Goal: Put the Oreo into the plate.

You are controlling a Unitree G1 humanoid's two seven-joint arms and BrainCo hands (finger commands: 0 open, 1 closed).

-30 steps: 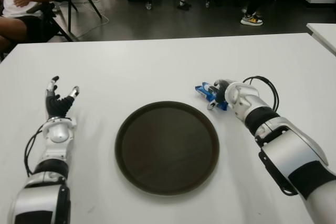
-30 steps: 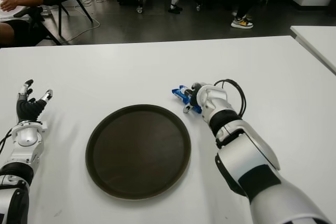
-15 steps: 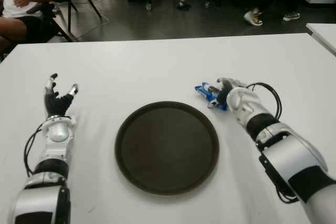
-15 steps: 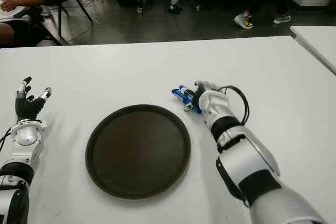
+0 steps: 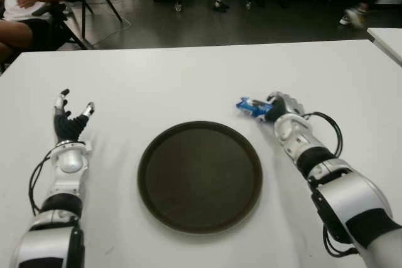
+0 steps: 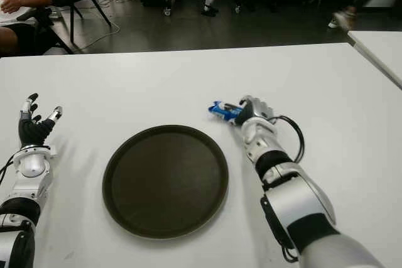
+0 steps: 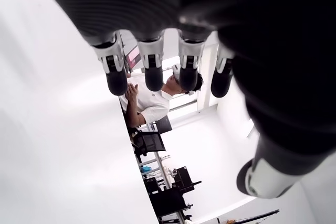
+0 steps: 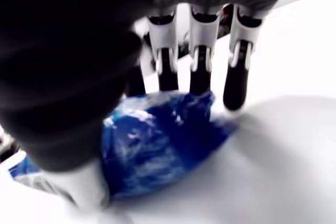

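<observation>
Oreo pack (image 5: 253, 107): small blue wrapper, lying on the white table (image 5: 188, 80) just beyond the far right edge of the plate (image 5: 200, 176), near its rim but not touching it. Long axis runs roughly across the table, left to right and angled slightly; one end points left toward the plate's far rim, the other is under the right hand.

Right hand (image 5: 281, 108): at the pack's right end, fingers (image 8: 200, 64) curled down over the wrapper, thumb underneath on the near side. Judged clamped on the pack, though a firm pinch is not certain. The pack appears low, at or barely off the table.

Left hand (image 5: 68, 122): well apart, to the left of the plate, fingers spread and pointing upward, holding nothing. The right hand is plainly the nearer one.

Plate: dark, round, bare, between the two arms. It lies toward the robot and to the left of the pack, so the coming move is judged a short carry that way.

View differences: the eye views give the pack's place against the plate rim. The right wrist view alone shows the fingertips lying on the crinkled wrapper. The left wrist view shows only straight fingers over bare table, and a seated person (image 7: 152, 103) beyond.
</observation>
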